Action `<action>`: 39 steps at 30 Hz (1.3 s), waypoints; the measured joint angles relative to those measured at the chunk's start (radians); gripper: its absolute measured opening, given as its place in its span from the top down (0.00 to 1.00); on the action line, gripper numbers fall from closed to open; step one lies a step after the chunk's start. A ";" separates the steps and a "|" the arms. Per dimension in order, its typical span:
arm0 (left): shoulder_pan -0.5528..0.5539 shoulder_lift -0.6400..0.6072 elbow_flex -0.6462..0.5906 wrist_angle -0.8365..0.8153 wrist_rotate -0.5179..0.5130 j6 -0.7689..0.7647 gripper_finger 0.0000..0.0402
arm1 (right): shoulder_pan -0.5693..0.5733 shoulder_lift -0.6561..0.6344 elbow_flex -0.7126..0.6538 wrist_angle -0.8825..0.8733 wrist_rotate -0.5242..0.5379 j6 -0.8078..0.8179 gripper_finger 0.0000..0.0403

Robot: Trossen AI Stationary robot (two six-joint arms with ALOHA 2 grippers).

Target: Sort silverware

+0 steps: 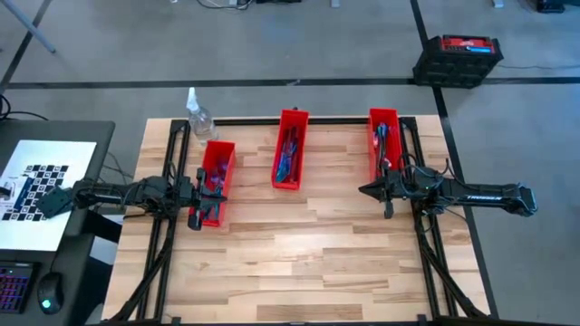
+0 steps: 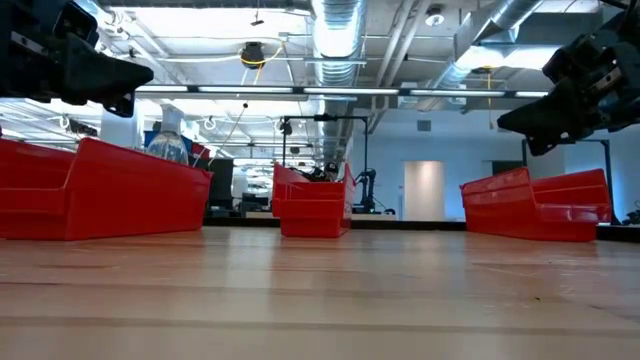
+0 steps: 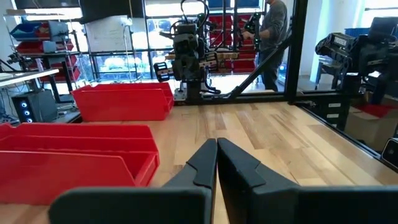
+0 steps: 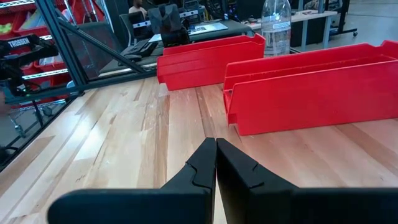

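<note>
The bare wooden table fills the near side, with no loose cutlery visible on it. Across the far half stand three red bins, left, middle and right. The silverware already lies inside them. The left gripper hovers at the left bin's near end, the right gripper by the right bin; both have their fingers pressed together, holding nothing. Sorting looks essentially finished, so the best move now is probably to keep both arms high and clear of the bin walls.

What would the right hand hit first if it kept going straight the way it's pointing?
Probably the middle red bin. The right hand, shut, points across bare table toward it, though it might pass just in front.
</note>
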State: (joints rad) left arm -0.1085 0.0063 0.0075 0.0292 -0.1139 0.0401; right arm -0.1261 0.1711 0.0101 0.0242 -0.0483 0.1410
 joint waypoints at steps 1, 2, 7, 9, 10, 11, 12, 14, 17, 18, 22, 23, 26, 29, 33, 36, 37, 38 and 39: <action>0.000 0.000 0.000 0.000 0.000 -0.001 1.00 | 0.000 0.000 0.000 0.000 0.000 0.000 1.00; 0.000 0.000 0.000 0.000 0.000 0.000 1.00 | 0.000 0.000 0.000 0.000 0.000 0.000 1.00; 0.000 0.000 0.000 0.000 0.000 -0.001 1.00 | 0.000 0.000 0.000 -0.001 0.000 0.000 1.00; 0.000 0.000 0.000 0.000 0.000 0.003 1.00 | 0.000 0.000 0.000 -0.001 0.000 0.000 1.00; 0.000 0.000 0.000 0.000 0.000 0.003 1.00 | 0.000 0.000 0.000 -0.001 0.000 0.000 1.00; 0.000 0.000 0.000 0.000 0.000 0.001 1.00 | 0.000 0.000 0.000 -0.001 0.000 0.000 1.00; 0.000 0.000 0.000 0.000 0.000 0.000 1.00 | 0.000 0.000 0.000 -0.001 0.000 0.000 1.00; 0.000 0.000 0.000 0.000 0.000 0.001 1.00 | 0.000 0.000 0.001 -0.001 0.000 -0.001 1.00; 0.000 0.000 0.000 -0.001 0.000 0.000 1.00 | 0.000 0.000 0.001 -0.001 0.000 -0.001 1.00; 0.000 0.000 0.000 0.000 0.000 0.000 1.00 | 0.000 0.000 0.001 -0.001 0.000 -0.001 1.00; 0.000 0.000 -0.001 -0.001 0.000 0.003 1.00 | 0.000 0.000 0.001 -0.001 0.000 -0.001 1.00; 0.000 0.000 -0.001 -0.001 0.000 0.000 1.00 | 0.000 0.000 0.001 -0.001 0.000 -0.001 1.00; 0.000 0.000 -0.001 -0.001 0.000 0.002 1.00 | 0.000 0.000 0.001 -0.001 0.000 -0.001 1.00; 0.000 0.000 -0.001 -0.001 0.000 0.000 1.00 | 0.000 0.000 0.001 -0.001 0.000 -0.001 1.00; 0.000 0.000 -0.001 -0.001 0.000 0.003 1.00 | 0.000 0.000 0.001 -0.001 0.000 -0.001 1.00; 0.000 0.000 -0.001 -0.001 0.000 0.000 1.00 | 0.000 0.000 0.001 -0.001 0.000 -0.001 1.00; 0.000 0.000 -0.001 -0.001 0.000 0.001 1.00 | 0.000 0.000 0.001 -0.001 0.000 -0.001 1.00; 0.000 0.000 -0.001 -0.001 0.000 0.003 1.00 | 0.000 0.000 0.001 -0.001 0.000 -0.001 1.00; 0.000 0.000 -0.001 -0.001 0.000 0.003 1.00 | 0.000 0.000 0.001 -0.001 0.000 -0.001 1.00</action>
State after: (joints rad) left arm -0.1089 0.0063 0.0067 0.0282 -0.1143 0.0431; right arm -0.1261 0.1711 0.0109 0.0227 -0.0479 0.1398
